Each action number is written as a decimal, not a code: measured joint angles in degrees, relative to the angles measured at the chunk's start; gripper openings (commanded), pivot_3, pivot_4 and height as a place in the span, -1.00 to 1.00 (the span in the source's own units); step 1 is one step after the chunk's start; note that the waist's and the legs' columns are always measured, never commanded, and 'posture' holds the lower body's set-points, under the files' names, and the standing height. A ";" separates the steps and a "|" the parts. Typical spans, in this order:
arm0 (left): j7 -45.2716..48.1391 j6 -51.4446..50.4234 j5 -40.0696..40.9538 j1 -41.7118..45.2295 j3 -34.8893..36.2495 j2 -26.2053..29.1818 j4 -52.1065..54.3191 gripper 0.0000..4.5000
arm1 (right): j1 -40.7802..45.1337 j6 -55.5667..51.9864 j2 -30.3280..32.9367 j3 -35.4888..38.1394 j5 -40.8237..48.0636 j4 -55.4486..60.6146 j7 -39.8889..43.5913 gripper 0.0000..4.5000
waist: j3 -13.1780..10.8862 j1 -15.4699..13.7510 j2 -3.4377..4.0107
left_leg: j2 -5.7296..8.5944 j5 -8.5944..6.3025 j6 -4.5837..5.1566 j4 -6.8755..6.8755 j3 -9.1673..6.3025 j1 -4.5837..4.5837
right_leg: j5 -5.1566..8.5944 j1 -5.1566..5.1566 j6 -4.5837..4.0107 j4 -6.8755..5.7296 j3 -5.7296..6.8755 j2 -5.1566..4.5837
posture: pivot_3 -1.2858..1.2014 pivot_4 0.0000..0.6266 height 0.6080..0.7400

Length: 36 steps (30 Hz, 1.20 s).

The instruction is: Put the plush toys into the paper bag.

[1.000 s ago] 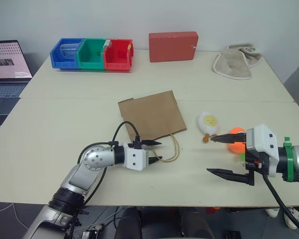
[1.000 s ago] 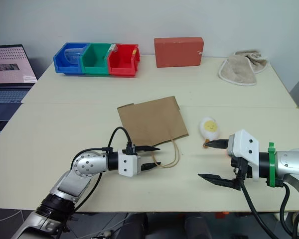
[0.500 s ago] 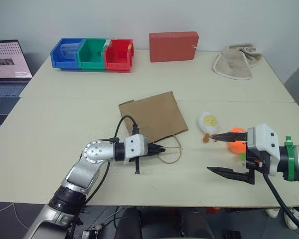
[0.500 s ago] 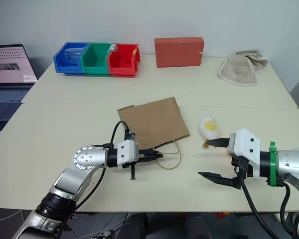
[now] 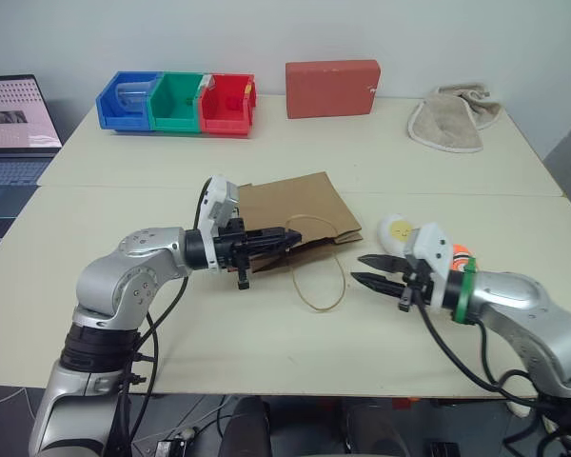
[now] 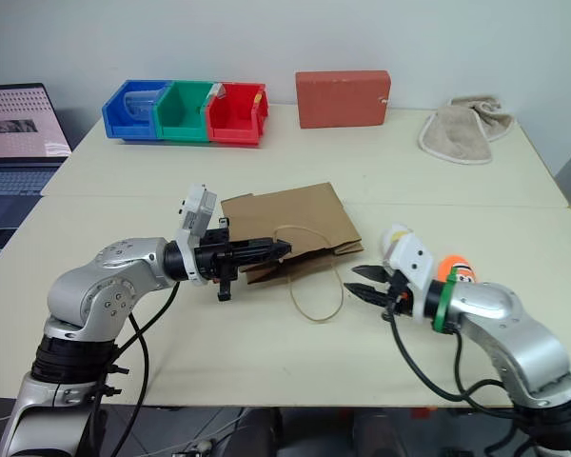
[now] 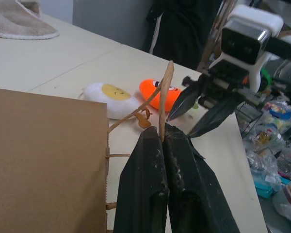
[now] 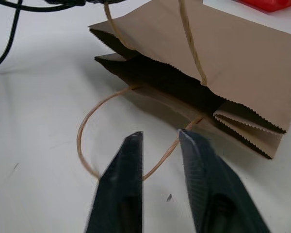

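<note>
Two claws are over the cream counter (image 5: 124, 209). My left claw (image 5: 287, 237) is clamped on the upper tan cord handle (image 7: 164, 92) of the plain brown kraft paper bag (image 5: 295, 211), lifting its top edge so the mouth gapes. The lower handle loop (image 5: 324, 286) lies on the counter. My right claw (image 5: 358, 269) hovers by that loop, its fingers narrowly parted and holding nothing. I see the white egg plush toy (image 7: 109, 99) and round orange plush toy (image 7: 160, 93) lying side by side behind it, outside the bag.

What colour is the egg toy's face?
Yellow, on the white egg toy; clearest in the left wrist view.
</note>
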<state>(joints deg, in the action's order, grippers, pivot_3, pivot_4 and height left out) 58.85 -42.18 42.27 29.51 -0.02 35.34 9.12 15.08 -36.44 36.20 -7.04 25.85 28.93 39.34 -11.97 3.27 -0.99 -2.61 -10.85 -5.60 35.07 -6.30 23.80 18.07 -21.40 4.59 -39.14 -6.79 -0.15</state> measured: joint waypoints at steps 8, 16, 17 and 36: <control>-3.21 -3.64 2.60 1.15 1.43 -1.86 0.18 -1.00 | 7.08 7.12 -13.16 -8.36 -11.91 -13.63 -7.36 -0.99 | 0.00 0.01 0.00 | 0.00 0.00 -0.01 -0.03 -0.03 0.01 | -0.01 -0.04 -0.01 -0.06 0.03 -0.01 | 0.03 -0.52 1.00; -7.33 -5.55 5.14 2.35 3.31 -4.08 0.83 -1.00 | 11.09 13.04 -23.49 -10.89 -20.78 -26.07 -14.76 -0.99 | 0.00 0.04 0.00 | 0.01 0.01 -0.02 -0.05 -0.07 0.00 | -0.01 -0.08 -0.02 -0.22 0.07 -0.01 | 0.03 -0.52 1.00; -7.97 -6.04 5.50 2.46 3.69 -4.16 0.84 -1.00 | 11.26 13.69 -24.48 -10.98 -21.77 -27.36 -15.81 -0.99 | 0.00 0.04 0.00 | 0.01 0.00 -0.02 -0.05 -0.07 -0.01 | -0.01 -0.12 -0.02 -0.30 0.07 -0.01 | 0.03 -0.52 1.00; -17.14 -1.23 5.41 24.96 13.92 -3.02 -8.21 -1.00 | 10.75 15.15 -29.06 -10.65 -26.97 -33.87 -20.53 -0.99 | -0.01 0.13 -0.02 | 0.03 0.01 -0.03 -0.10 -0.09 0.07 | 0.00 -0.36 -0.03 -0.59 0.11 -0.01 | 0.03 -0.52 1.00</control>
<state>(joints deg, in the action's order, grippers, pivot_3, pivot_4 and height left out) 41.71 -43.41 47.68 54.47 13.91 32.32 0.92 25.83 -21.29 7.14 -17.68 -1.13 -4.94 18.81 -11.97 3.40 -1.01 -2.58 -10.84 -5.64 34.96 -6.39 23.86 18.06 -21.76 4.57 -39.74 -6.68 -0.16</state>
